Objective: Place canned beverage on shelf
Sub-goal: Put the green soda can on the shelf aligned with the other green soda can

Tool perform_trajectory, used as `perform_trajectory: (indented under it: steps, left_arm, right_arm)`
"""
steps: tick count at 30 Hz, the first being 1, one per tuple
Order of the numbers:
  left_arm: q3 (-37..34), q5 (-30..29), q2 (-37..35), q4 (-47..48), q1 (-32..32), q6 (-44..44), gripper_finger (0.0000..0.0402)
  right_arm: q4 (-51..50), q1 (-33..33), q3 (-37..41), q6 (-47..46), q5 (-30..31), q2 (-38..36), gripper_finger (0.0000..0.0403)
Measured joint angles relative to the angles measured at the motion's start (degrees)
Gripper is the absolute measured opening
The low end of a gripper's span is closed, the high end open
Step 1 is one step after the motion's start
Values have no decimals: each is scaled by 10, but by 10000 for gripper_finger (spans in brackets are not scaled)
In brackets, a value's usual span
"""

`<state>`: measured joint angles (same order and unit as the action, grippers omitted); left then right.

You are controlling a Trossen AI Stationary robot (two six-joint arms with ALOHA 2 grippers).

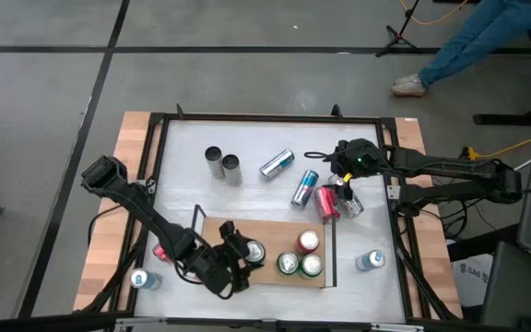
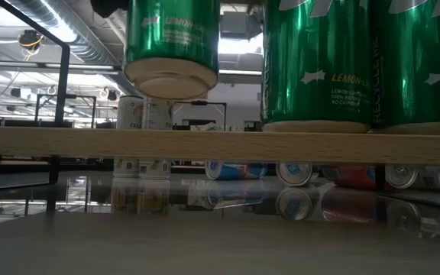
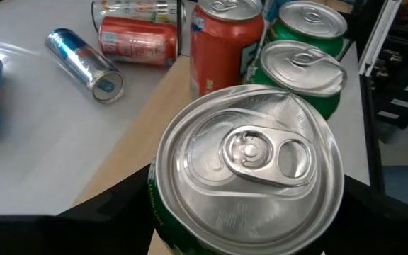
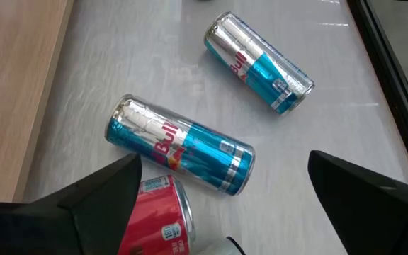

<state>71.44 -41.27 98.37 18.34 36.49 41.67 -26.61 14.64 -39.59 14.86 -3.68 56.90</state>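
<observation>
Your left gripper [image 1: 244, 261] has its jaws clamped on an upright green can [image 3: 250, 170], held just above the shelf [image 1: 265, 232]. Two green cans [image 1: 300, 266] and a red one [image 1: 308, 242] stand close beside it. Your right gripper [image 4: 222, 205] hangs with jaws spread over blue cans [image 4: 179, 145] lying on the tabletop [image 1: 247, 138].

In the low view, the tall green aluminium cans [image 2: 361, 61] on the light-brown wooden shelf [image 2: 220, 142] are cut off by the top edge, and the raised green can [image 2: 173, 42] loses its upper part and the left hand holding it
</observation>
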Motion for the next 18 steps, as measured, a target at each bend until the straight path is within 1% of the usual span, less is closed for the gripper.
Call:
perform_trajectory:
  steps: [12, 18]
  left_arm:
    - [0, -4, 55, -66, 3, -12, 284]
    - [0, -9, 69, -67, -1, -19, 284]
  right_arm:
    - [-1, 0, 0, 0, 0, 0, 395]
    - [-1, 0, 0, 0, -7, 0, 395]
